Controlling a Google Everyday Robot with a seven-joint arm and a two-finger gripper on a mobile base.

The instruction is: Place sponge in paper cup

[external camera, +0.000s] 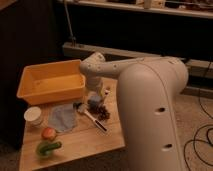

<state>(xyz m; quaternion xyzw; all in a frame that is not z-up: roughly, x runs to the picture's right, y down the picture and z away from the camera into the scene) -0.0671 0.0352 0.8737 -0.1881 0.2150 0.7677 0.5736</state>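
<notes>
- Light-blue, soft, blocky sponge (93, 103) lies on the wooden table (75, 147), just right of a flat pale-blue cloth (62, 117).
- Short white paper cup (34, 116) stands at the table's left edge, with the cloth between it and the sponge.
- Two-finger gripper (94, 95) hangs just above the sponge, fingers spread wide, gripping nothing.
- Yellow plastic bin (50, 82) sits behind.

gripper (95, 96) low over table (75, 142) middle, jaws apart | sponge (94, 102) apparently beneath | paper cup (34, 115) well apart
</notes>
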